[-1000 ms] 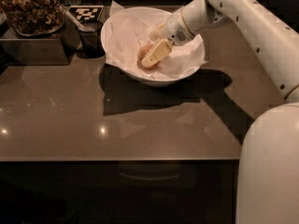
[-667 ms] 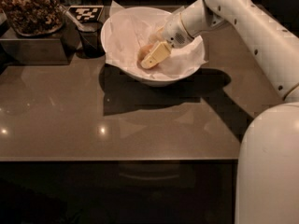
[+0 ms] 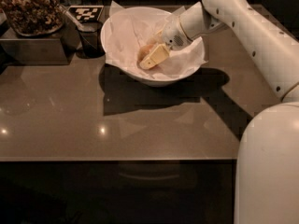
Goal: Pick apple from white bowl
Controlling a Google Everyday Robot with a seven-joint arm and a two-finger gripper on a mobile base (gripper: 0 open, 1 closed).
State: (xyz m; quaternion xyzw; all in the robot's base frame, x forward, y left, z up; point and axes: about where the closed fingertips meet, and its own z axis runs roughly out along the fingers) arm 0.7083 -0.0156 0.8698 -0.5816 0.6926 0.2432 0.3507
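The white bowl (image 3: 122, 55) stands at the back middle of the brown table, lined with crinkled white paper whose corners stick up. The apple (image 3: 144, 51) lies inside it, a small orange-red shape mostly hidden behind the gripper. My gripper (image 3: 149, 59) reaches down into the bowl from the right and sits right at the apple, touching or nearly touching it. The white arm (image 3: 243, 22) comes in from the upper right.
A small dark cup (image 3: 89, 38) stands just left of the bowl. A clear tub of brown snacks (image 3: 30, 8) on a dark metal box is at the back left. A black-and-white tag (image 3: 85, 13) lies behind the cup. The table's front edge (image 3: 117, 160) runs across below.
Hardly anything differs. The gripper stays in the bowl at the apple, having sunk only a touch lower.
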